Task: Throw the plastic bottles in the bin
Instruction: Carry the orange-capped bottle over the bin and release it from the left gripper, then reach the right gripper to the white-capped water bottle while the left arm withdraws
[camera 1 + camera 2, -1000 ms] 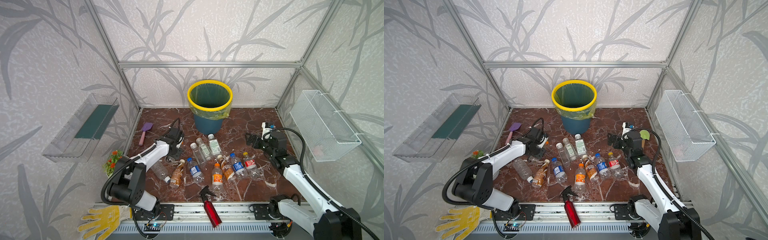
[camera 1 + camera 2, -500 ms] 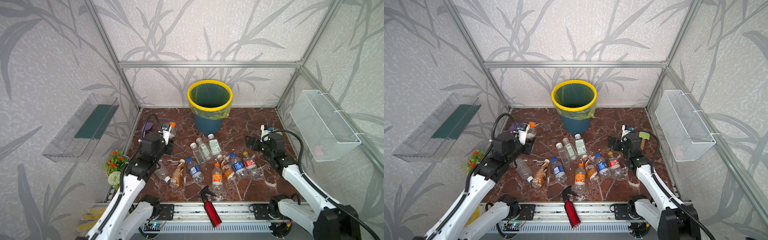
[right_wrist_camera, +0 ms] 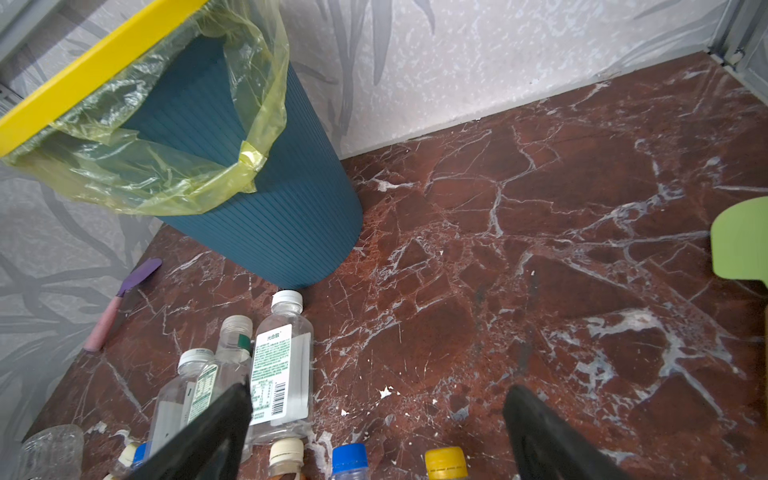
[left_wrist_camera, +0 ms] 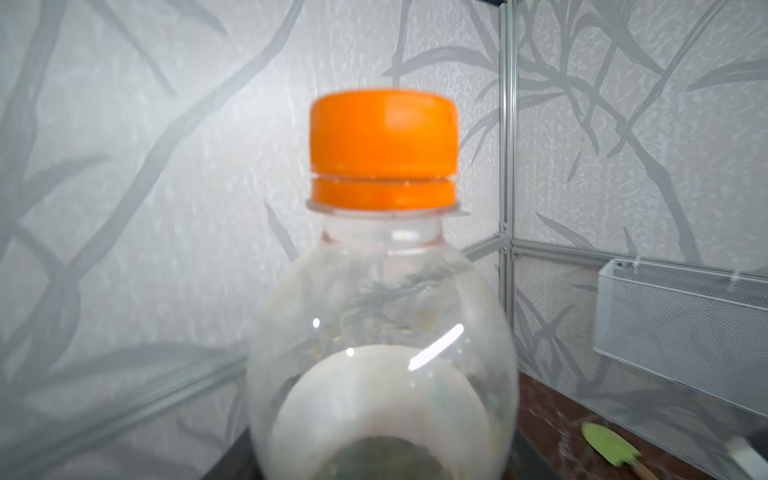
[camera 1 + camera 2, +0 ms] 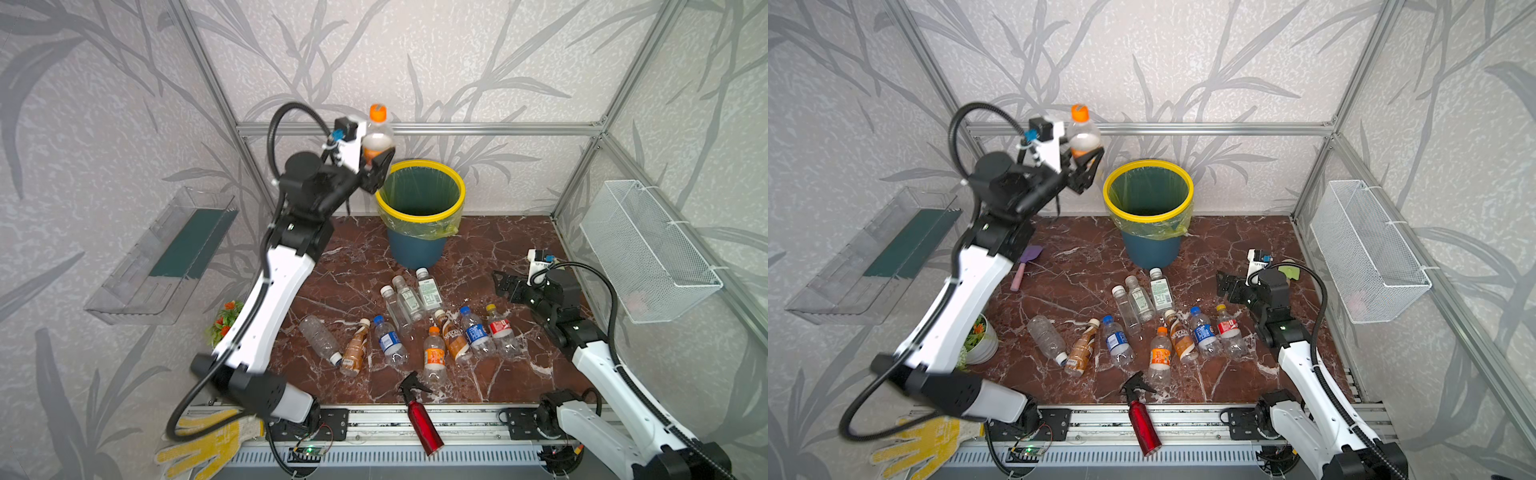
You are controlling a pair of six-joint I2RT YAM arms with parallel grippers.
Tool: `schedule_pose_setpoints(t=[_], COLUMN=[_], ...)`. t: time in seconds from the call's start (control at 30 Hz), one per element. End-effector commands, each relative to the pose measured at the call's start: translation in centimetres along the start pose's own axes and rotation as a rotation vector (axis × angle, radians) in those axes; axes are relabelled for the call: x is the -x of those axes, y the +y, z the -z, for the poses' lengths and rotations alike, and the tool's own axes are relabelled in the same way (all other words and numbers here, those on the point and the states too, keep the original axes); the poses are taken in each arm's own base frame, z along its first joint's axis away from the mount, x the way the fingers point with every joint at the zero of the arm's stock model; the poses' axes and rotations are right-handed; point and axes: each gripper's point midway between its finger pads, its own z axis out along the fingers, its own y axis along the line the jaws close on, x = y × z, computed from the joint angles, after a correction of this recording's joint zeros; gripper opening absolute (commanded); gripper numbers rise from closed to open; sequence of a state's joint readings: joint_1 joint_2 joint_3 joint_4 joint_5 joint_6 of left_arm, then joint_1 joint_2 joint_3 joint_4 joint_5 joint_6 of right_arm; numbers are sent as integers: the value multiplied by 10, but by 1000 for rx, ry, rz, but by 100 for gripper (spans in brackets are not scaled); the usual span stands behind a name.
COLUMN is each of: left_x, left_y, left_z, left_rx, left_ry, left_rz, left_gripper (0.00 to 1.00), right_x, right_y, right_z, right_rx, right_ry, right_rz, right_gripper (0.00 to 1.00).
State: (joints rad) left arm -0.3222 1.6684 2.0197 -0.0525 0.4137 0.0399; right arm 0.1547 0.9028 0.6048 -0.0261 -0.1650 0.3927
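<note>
Swung up from down low: L gripper (image 5: 374, 162) now high beside the bin (image 5: 415, 249) rim, bottle (image 5: 377, 135) aloft.
Sits between L fingers, base down in the jaws; can't tell if pinched tight or letting go. Stands upright, orange cap up, long axis vertical, looks just left of bin mouth, not over it. None seen in bin so far; approx ten loose bottles (image 5: 434, 355) left lying out. R gripper (image 5: 503, 282) low nr that cluster, fingers wide, empty.

Clear plastic bottles (image 5: 434, 356) lie on glossy marble tabletop (image 5: 498, 249).
</note>
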Motion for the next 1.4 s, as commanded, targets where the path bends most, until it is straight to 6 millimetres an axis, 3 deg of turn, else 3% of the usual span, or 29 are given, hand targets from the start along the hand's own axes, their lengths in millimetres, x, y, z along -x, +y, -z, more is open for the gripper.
schedule_pose_setpoints(t=[0.0,0.07,0.17,0.33,0.43,0.53,0.7,0.87,1.07,1.37], left_x=[-65,-70,-68,-49,-73,-121,-211,-251,-279,-285], left_y=[-7,-5,8,13,23,36,37,32,31,30], left_z=[-34,-28,3,93,146,192,251,274,275,272], left_rx=[-96,-65,62,259,394,498,638,682,673,659], left_ry=[244,277,274,223,296,414,556,578,617,614], left_rz=[151,148,116,50,11,53,204,269,314,363], left_gripper=[99,99,99,99,99,96,93,93,92,91], right_x=[5,4,-3,-10,-13,-22,-48,-69,-93,-137], right_y=[11,11,8,7,19,43,80,106,113,113], right_z=[5,8,5,-10,-25,-40,-65,-91,-119,-147], right_rx=[55,54,45,47,50,22,25,11,12,-15], right_ry=[-19,-25,1,45,79,132,235,324,437,581], right_rz=[-21,-22,-9,-7,35,159,267,370,371,410], right_gripper=[95,95,95,95,95,95,95,95,95,94])
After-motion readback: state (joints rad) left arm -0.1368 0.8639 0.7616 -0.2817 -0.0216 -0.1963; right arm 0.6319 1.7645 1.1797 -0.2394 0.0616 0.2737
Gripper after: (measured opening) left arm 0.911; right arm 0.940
